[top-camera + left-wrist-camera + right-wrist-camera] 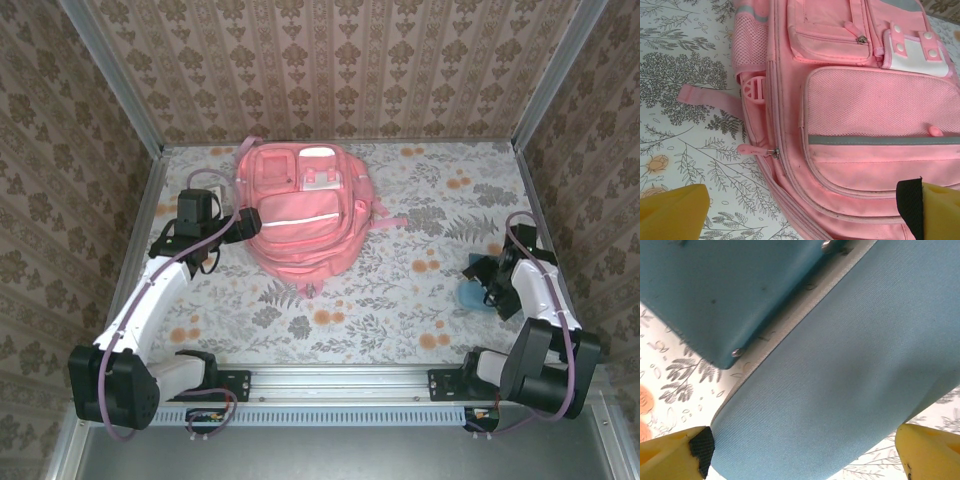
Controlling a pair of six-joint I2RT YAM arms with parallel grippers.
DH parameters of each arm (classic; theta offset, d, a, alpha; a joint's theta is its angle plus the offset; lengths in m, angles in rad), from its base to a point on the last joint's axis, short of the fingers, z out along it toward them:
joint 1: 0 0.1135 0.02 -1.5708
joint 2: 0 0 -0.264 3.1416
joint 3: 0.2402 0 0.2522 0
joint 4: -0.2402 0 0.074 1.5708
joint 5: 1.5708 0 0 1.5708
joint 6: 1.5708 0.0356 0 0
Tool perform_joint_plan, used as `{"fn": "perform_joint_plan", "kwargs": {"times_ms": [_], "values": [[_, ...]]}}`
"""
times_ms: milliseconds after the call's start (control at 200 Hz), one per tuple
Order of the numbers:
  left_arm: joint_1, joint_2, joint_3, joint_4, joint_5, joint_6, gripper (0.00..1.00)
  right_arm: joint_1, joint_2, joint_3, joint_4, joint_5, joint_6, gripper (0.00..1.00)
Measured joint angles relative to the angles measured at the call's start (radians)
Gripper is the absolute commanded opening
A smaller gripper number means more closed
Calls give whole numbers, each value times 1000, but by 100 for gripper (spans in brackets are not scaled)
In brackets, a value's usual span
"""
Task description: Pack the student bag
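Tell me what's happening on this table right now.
Two robot arms are working at packing a pink student bag, which lies flat on the floral table with its front pockets zipped. The left gripper hovers open over the bag's left side, near a side zipper pull. The right gripper is open around a small teal case near the table's right edge. Whether it touches the case is unclear.

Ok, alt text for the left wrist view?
A salmon-pink student bag lies on the floral table, showing its mesh pocket, grey stripe and side zipper pull. Yellow fingers of the open left gripper sit at the bottom corners.
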Motion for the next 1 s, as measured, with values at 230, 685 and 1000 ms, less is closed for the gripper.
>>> {"fn": "perform_joint_plan", "kwargs": {"times_ms": [230, 685, 1000], "values": [[-19, 19, 0, 12, 10, -14, 100, 233, 60, 0, 69, -48, 61, 94], [-66, 46, 6, 14, 14, -30, 100, 628, 299, 225, 122, -19, 127, 99], [-83, 57, 8, 14, 15, -33, 100, 669, 376, 308, 72, 139, 108, 100]]}}
